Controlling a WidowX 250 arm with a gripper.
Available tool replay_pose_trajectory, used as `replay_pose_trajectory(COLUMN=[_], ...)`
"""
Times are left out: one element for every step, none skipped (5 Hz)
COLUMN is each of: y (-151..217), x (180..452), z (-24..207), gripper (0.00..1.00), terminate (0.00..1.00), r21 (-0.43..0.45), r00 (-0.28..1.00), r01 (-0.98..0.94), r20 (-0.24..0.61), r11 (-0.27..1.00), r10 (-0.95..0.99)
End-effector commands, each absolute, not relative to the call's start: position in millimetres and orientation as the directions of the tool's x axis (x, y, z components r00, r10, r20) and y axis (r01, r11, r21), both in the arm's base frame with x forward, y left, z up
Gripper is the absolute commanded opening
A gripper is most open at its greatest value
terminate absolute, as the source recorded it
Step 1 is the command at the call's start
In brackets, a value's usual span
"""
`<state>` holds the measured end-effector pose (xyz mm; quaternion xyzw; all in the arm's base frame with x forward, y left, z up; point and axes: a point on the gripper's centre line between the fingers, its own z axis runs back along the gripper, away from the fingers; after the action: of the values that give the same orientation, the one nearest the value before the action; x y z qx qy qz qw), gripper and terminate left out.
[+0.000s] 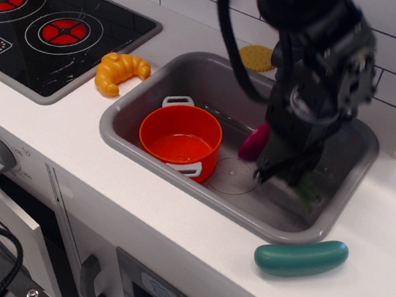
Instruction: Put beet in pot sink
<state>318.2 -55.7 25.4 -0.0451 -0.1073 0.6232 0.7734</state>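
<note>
Stovetop [49, 24]: black, two red burners, far left of the counter.
Croissant [119, 71]: yellow toy, on the counter between stovetop and sink.
Sink [139, 96]: grey basin, round drain mark on its floor.
Pot [180, 137]: orange, upright, empty, at the sink's left end.
Beet [255, 141]: magenta bulb raised above the drain, right of the pot, apart from it; green leaves blurred behind the arm.
Gripper [278, 169]: black, motion-blurred, clenched on the beet.
Cucumber [301, 256]: teal toy, on the counter in front of the sink's right corner.
</note>
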Motion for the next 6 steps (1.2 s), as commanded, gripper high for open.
replay_pose_trajectory(y=[-20, 6, 29, 34, 34, 35], x=[329, 322, 313, 308, 304, 309], z=[78, 77, 75, 64, 55, 56], gripper=[0.0, 0.0, 0.0, 0.0, 0.0, 1.0], terminate=[0.0, 0.0, 0.0, 0.0, 0.0, 0.0], r21=[-0.25, -0.217, -0.196, -0.172, -0.148, -0.09], r00=[0.189, 0.181, 0.205, 0.232, 0.243, 0.267], r01=[-0.954, -0.963, -0.964, -0.962, -0.963, -0.963], r20=[-0.066, -0.081, -0.12, -0.113, -0.117, -0.149], r11=[0.168, 0.16, 0.179, 0.211, 0.225, 0.255], r10=[0.98, 0.98, 0.971, 0.966, 0.963, 0.952])
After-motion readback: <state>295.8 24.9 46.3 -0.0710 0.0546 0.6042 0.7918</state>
